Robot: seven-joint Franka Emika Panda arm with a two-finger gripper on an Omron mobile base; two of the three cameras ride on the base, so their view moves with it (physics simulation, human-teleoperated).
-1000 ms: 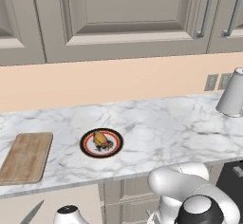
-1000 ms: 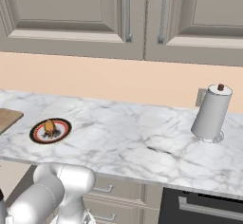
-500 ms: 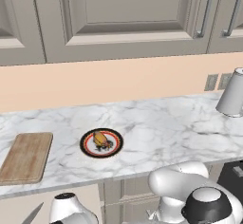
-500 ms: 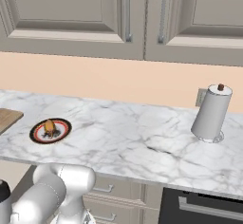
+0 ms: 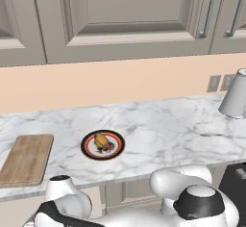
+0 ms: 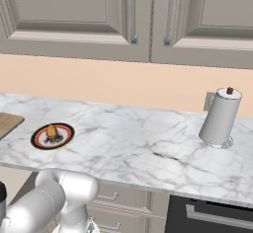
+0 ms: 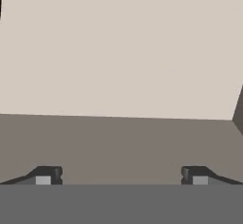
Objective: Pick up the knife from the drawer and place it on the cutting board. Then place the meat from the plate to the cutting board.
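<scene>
Over pale drawer (image 7: 118,52): pincer (image 7: 121,175) wide apart, nothing between fingers.

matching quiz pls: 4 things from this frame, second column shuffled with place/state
1. meat
2. cutting board
3. paper towel roll
4. gripper

A. bare, at the counter's left end
B. open, nothing between the fingertips
C. on the plate
D. upright, at the counter's right end

Pairs: 1-C, 2-A, 3-D, 4-B
</scene>
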